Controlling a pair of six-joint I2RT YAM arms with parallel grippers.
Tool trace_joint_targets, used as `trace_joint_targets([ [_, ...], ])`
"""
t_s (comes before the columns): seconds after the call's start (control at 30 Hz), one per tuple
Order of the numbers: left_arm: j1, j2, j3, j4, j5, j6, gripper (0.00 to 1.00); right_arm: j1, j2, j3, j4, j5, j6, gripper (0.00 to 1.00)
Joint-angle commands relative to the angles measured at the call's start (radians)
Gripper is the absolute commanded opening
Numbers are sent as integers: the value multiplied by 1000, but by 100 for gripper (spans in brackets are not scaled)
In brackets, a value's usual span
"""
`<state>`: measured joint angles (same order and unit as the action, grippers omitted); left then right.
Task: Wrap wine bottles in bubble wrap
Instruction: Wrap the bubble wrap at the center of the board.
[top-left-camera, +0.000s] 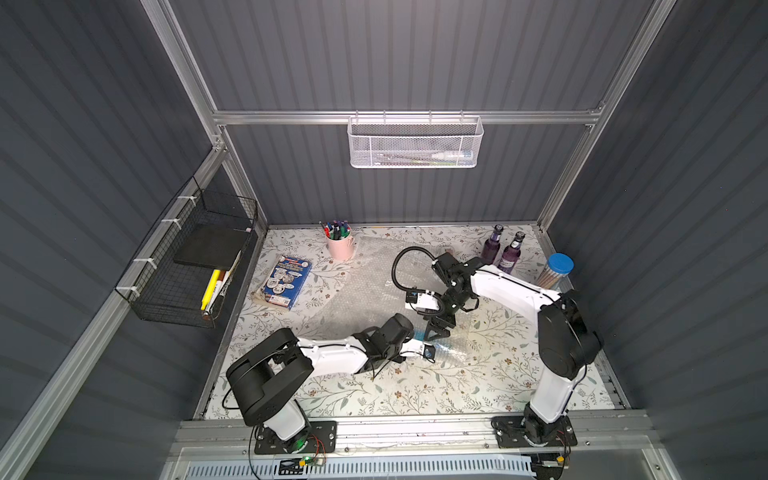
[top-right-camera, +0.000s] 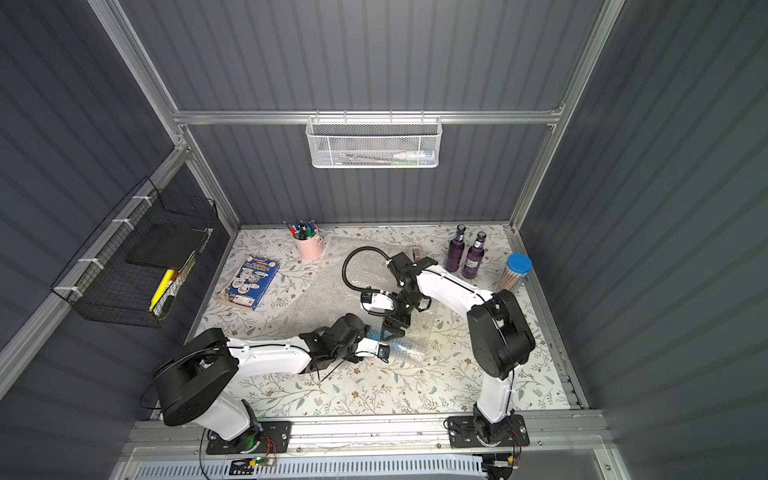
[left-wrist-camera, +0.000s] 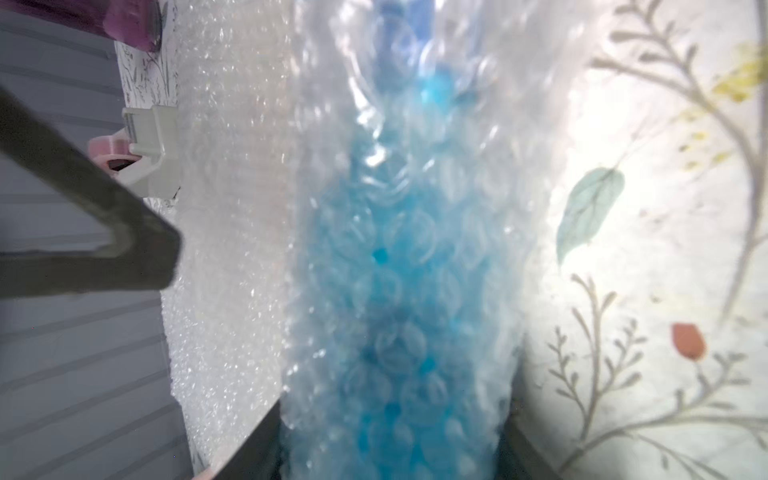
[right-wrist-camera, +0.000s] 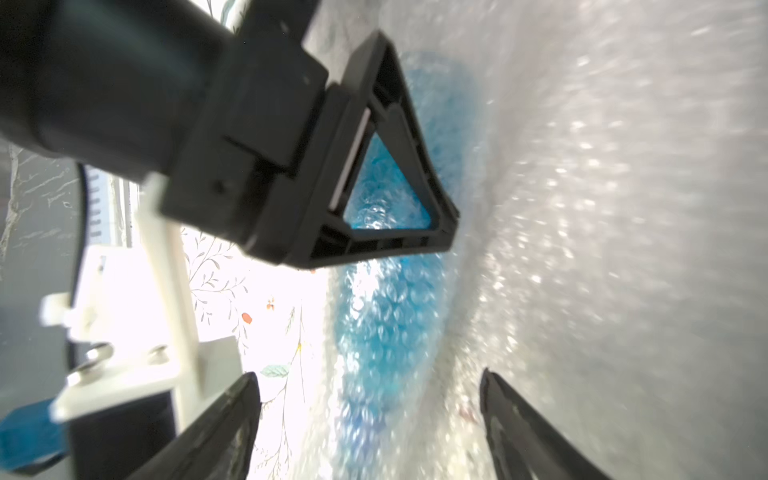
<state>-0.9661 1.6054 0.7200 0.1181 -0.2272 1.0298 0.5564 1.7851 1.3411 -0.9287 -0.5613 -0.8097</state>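
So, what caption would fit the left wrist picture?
Wrapped in bubble wrap, the blue bottle sits between the fingers of the left hand.

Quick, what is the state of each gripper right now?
Left gripper: opening, with the blue bottle still between its fingers in its bubble wrap.
Right gripper: open, holding nothing.

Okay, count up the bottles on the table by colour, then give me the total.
blue bottle, lying inside bubble wrap: 1
purple bottles, standing unwrapped at the back: 2
Total: 3
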Motion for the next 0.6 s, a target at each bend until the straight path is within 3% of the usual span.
trace_joint_targets([
  [0.0, 11, 43, 60, -157, 39, -107, 62, -19, -70, -69, -64, -5, 19, 84],
  [0.17, 19, 86, 165, -325, 113, -182, 63, -78, -252, -209, 63, 18, 59, 85],
  [0.43, 110, 189, 388, -612, 329, -286, 64, -81, -557, -478, 240, 82, 116, 87],
  [0.57, 155, 252, 473, -720, 453, -314, 60, -76, -685, -600, 295, 46, 61, 88],
])
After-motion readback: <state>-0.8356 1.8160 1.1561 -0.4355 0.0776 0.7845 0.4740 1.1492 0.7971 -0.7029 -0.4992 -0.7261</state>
